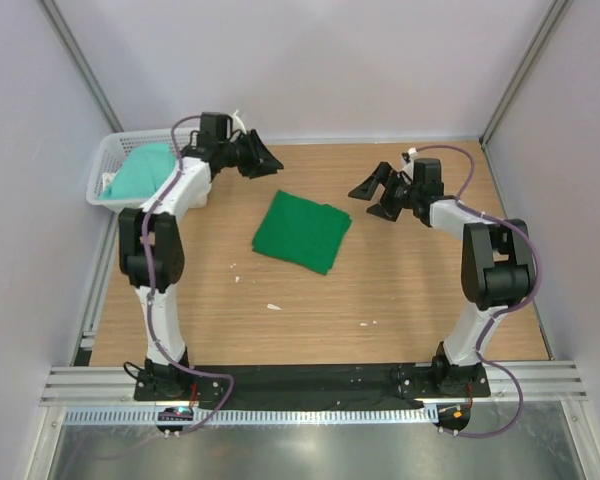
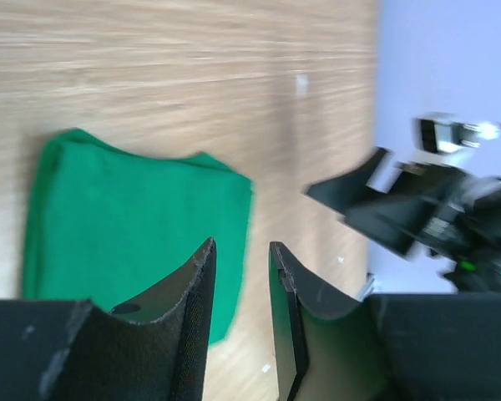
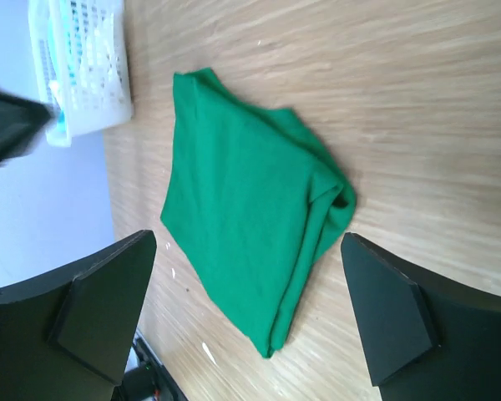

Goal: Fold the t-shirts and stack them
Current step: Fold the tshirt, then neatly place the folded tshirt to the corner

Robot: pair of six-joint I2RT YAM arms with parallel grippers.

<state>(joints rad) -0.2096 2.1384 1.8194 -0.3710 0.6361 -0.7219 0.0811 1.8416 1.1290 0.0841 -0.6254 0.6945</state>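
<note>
Green t-shirt folded, mid-surface, between arms. Mint t-shirt in basket, far-left corner, behind left fingers, which are narrowly parted, empty. Right fingers spread wide, empty. Left arm nearer to basket.

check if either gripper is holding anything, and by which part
Nothing is held. The left gripper and right gripper are both open and empty; the folded green t-shirt lies free on the table.

Emerald green t-shirt: folded to a layered rough square, flat on the wooden table, turned askew. Mint-teal t-shirt: bunched, unfolded, inside the white lattice basket, far-left corner.
</note>
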